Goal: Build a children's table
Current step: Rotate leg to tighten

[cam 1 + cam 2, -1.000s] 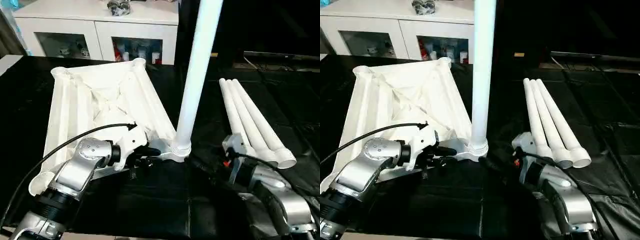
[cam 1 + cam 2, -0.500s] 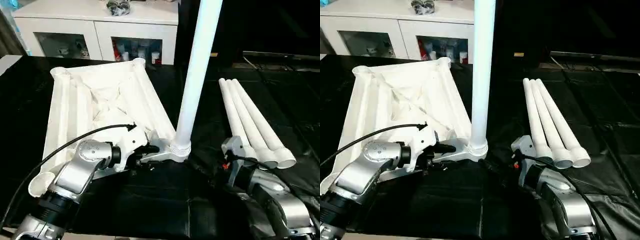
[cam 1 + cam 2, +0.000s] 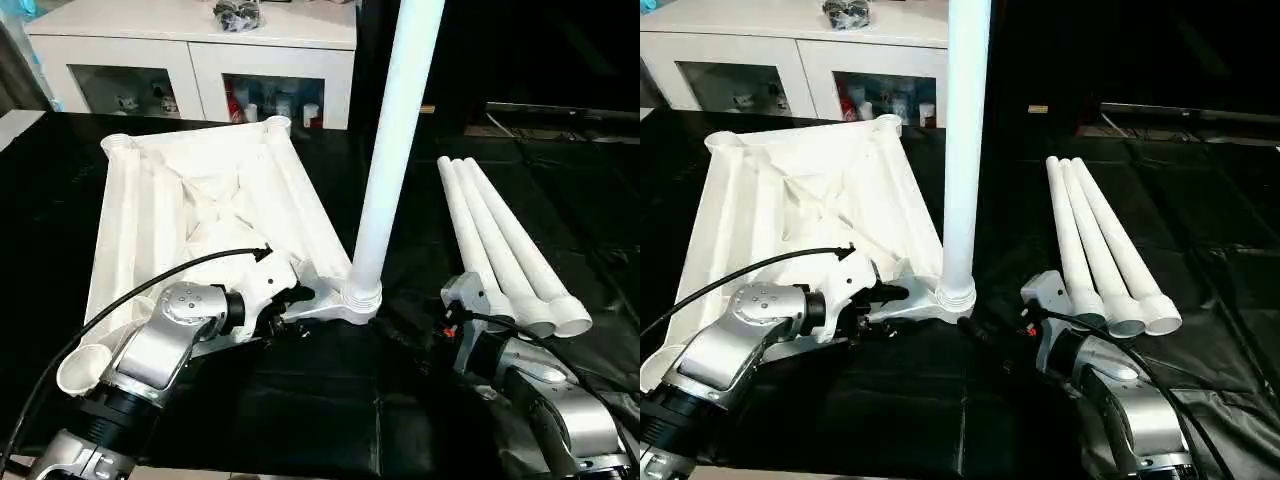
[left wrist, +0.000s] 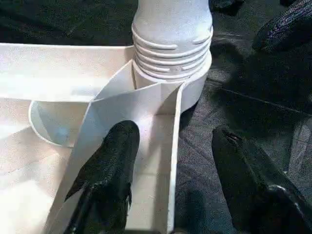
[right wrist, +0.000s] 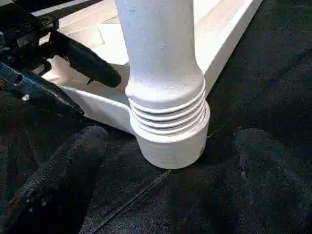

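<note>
The white table top [image 3: 200, 200] lies upside down on black cloth, ribs up. One tapered leg [image 3: 385, 170] stands upright in its near right corner socket [image 5: 170, 141]. Three more legs [image 3: 500, 240] lie side by side to the right. My left gripper [image 4: 173, 134] is open astride the top's rim just left of the socket, one finger [image 4: 112, 165] on the inner side and the other [image 4: 243, 180] outside over the cloth. My right gripper [image 3: 400, 325] is low on the cloth just right of the socket, open, with one finger [image 5: 58, 180] beside the leg's base without touching it.
A white cabinet with glass doors [image 3: 200, 40] stands behind the table, with small items on top. The black cloth [image 3: 300, 400] covers the whole work surface and is wrinkled near the front. My silver forearms take up the near left and near right.
My left gripper has crept up to the rim by the socket. The right arm has stayed in place. The leg still stands in the socket.
</note>
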